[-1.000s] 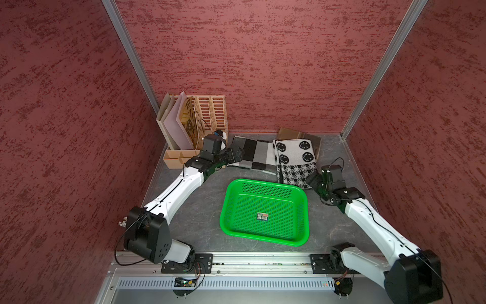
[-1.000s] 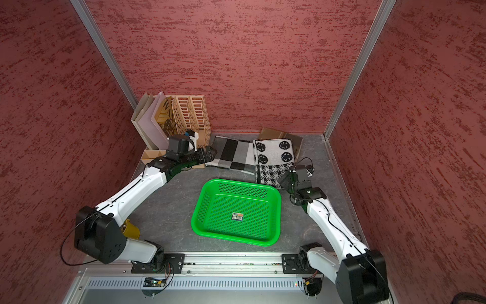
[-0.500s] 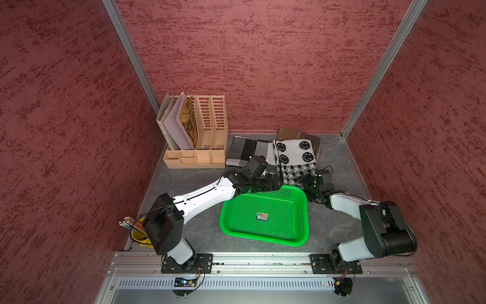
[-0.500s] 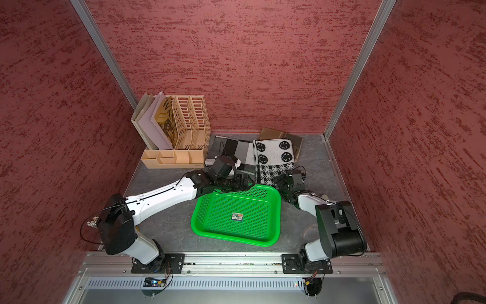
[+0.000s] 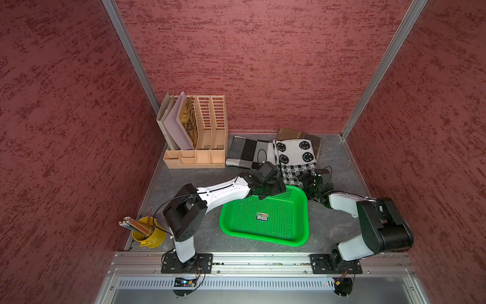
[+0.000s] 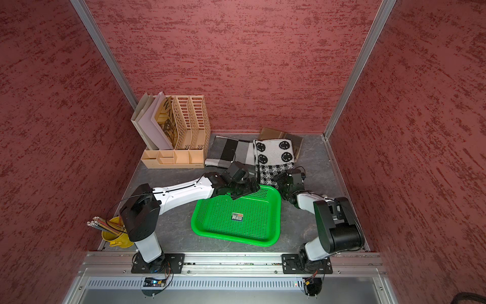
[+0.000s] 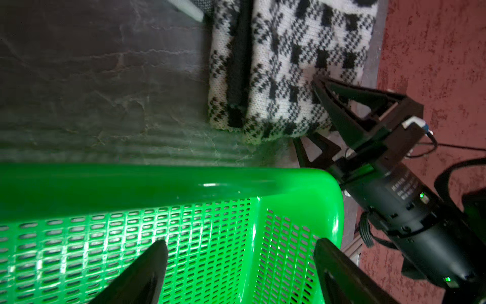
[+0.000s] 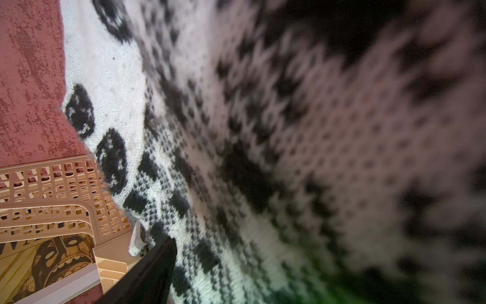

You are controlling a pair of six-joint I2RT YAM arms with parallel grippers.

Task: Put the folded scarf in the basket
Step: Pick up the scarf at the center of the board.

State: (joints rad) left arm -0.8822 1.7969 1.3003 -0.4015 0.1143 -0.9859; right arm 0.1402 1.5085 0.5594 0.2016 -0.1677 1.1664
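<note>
The folded scarf [image 5: 294, 155] [image 6: 274, 155], white knit with black round motifs and houndstooth checks, lies flat at the back right. The green perforated basket [image 5: 236, 210] [image 6: 215, 215] sits just in front of it and holds only a sticker. My right gripper [image 5: 305, 181] [image 7: 313, 123] is open at the scarf's near right corner, one finger over the knit and one at table level. In the right wrist view the scarf [image 8: 263, 131] fills the frame beside one finger [image 8: 147, 273]. My left gripper [image 5: 273, 189] [image 7: 240, 252] hangs open over the basket's far rim [image 7: 157, 184].
A grey and black checked scarf [image 5: 247, 152] lies left of the white one. A beige file organiser [image 5: 200, 131] stands at the back left, a yellow cup of pencils [image 5: 148, 234] at the front left. Brown card [image 5: 302, 134] lies behind the scarf. Red walls close three sides.
My left arm swung from the grey scarf by the organiser across to the basket's far rim. My right arm folded in, bringing its gripper to the white scarf's near corner.
</note>
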